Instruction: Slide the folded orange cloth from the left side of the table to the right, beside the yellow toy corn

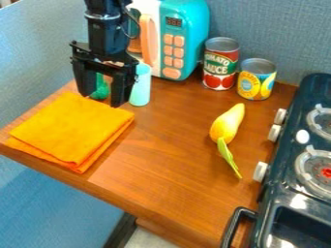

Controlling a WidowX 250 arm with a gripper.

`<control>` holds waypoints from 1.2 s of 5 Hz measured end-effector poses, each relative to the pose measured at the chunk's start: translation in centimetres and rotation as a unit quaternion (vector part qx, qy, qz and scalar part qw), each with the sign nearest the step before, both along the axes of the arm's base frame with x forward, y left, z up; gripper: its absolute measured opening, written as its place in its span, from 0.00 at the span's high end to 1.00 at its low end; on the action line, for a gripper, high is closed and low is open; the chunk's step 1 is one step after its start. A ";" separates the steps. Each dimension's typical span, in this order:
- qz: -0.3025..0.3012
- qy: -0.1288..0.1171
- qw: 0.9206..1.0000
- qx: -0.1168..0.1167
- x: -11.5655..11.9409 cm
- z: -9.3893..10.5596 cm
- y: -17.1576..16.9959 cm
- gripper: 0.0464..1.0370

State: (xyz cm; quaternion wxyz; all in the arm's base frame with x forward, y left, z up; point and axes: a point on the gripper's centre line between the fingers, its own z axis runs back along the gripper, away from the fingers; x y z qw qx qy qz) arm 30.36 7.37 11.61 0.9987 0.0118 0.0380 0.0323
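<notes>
Gripper (101, 100) hangs wide open by the cloth (71, 128), nothing clamped, green thing (101, 89) just behind, beside the cylinder (142, 86), so it looks like no grasp's made and all the handling's left!

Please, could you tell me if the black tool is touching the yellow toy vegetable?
Apart. The camera view shows the brown table between the tool and the yellow toy vegetable.

On the table (171, 169), the cloth (71, 131) lies before the pincer (101, 99). Just at its right stands the cylinder (141, 87); behind, also to the right, the toy microwave (192, 29). Farther right are two cans (220, 70), the toy food (226, 127) before them, and then the stove (284, 180).
</notes>
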 end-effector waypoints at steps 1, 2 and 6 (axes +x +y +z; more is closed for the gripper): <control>-0.001 0.017 1.000 -0.005 -0.2 -1.0 -0.1 0.03; 0.031 0.031 0.999 -0.020 0.7 -1.9 1.5 0.03; 0.054 0.113 0.988 0.093 0.9 -6.9 8.1 0.03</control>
